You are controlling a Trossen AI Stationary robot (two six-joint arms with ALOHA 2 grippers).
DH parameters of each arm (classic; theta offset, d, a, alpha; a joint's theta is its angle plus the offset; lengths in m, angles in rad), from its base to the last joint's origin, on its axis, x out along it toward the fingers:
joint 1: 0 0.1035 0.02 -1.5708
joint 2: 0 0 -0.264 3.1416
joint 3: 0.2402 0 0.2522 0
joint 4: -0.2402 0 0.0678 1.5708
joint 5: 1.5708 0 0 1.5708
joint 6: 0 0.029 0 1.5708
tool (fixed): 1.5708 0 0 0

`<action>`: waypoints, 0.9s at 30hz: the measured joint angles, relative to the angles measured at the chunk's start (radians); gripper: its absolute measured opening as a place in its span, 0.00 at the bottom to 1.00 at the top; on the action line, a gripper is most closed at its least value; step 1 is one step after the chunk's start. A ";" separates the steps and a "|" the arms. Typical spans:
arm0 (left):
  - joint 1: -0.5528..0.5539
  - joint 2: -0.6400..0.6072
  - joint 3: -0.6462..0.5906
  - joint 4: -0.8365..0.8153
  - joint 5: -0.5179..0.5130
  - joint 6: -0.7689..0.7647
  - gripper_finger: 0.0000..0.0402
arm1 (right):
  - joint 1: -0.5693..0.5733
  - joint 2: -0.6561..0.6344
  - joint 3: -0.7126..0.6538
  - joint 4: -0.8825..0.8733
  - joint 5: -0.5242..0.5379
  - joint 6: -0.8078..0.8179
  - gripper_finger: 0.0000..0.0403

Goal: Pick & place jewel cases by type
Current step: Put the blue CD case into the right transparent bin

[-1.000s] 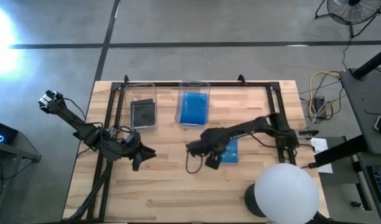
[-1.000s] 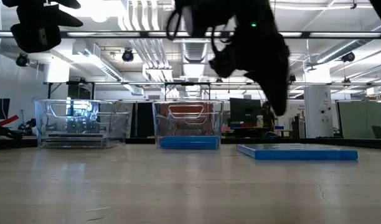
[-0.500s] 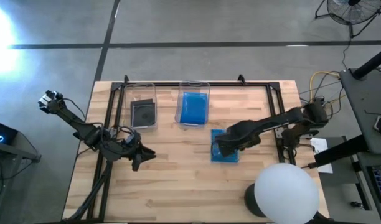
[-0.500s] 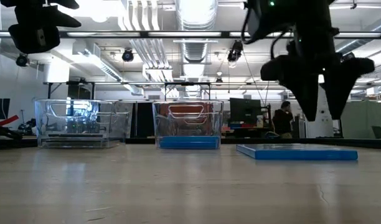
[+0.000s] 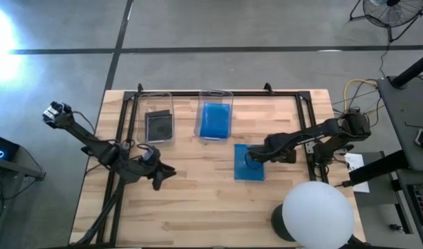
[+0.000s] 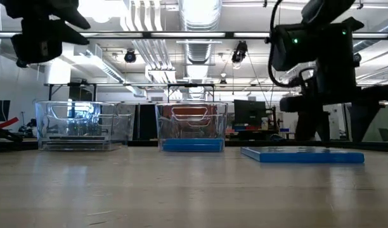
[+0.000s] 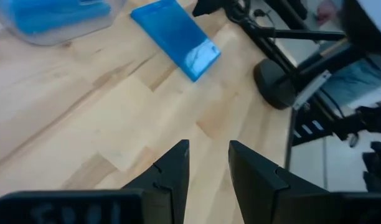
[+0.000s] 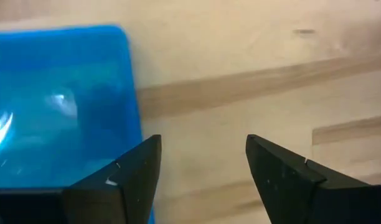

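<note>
One bright blue jewel case (image 5: 249, 164) lies flat on the wood, right of the table's middle; the low view shows it (image 6: 302, 154) as a thin slab. My right gripper (image 5: 256, 154) (image 8: 203, 162) is open and low over it, with one of the case's edges (image 8: 133, 93) between its fingers. A clear bin (image 5: 215, 114) at the far side holds blue cases, and the clear bin (image 5: 158, 116) left of it holds a dark case (image 5: 160, 126). My left gripper (image 5: 161, 178) (image 7: 206, 158) is open above bare wood at the left, high above the table. My right gripper comes at the blue case from above, pointing down. One finger (image 8: 125, 177) stands over the case's top next to its edge, the other finger (image 8: 284, 174) over bare wood beside it. I cannot tell whether either finger touches the case, which lies flat on the table.
A black metal frame (image 5: 218, 93) runs along the far edge and down both sides of the table. A white dome lamp (image 5: 318, 212) stands at the near right corner. Bare wood (image 5: 198, 200) lies along the near side.
My right gripper has moved from the table's middle toward the right, across the blue case, turned about and come down low over it. The case has stayed where it was.
</note>
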 joint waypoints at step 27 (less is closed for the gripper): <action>0.282 0.368 0.000 0.170 0.227 0.066 0.24 | 0.033 0.090 -0.008 0.558 0.015 -0.171 0.53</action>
